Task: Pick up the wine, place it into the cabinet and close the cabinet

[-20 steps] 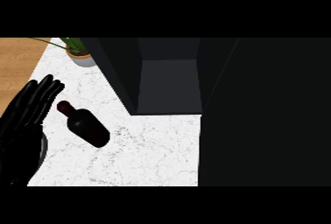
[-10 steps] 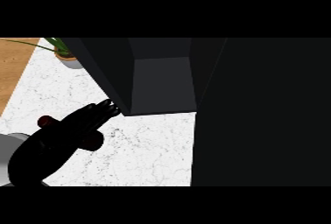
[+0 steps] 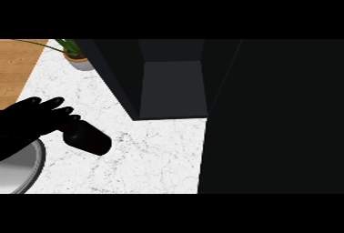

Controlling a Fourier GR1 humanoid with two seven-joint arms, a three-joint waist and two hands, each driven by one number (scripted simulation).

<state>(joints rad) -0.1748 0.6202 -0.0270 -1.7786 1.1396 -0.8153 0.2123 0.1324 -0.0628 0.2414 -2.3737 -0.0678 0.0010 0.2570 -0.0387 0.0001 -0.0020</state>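
The dark wine bottle point(image 3: 89, 139) lies on the white marble counter point(image 3: 154, 159), with its body pointing to the lower right. My left hand point(image 3: 33, 120) comes in from the left edge. Its fingers are curled over the bottle's neck and hide it. The bottle still rests on the counter. The dark cabinet point(image 3: 171, 86) stands open behind it, showing a grey inner shelf. My right hand does not show.
A potted plant point(image 3: 77, 58) stands at the back left next to the cabinet's side. A wide black panel point(image 3: 275, 118) fills the right half of the view. Brown wooden floor point(image 3: 17, 68) lies beyond the counter's left edge.
My left hand was open beside the bottle, then swept over it, and now sits curled on its neck. The view has hardly shifted, and the cabinet's inside still shows in about the same place.
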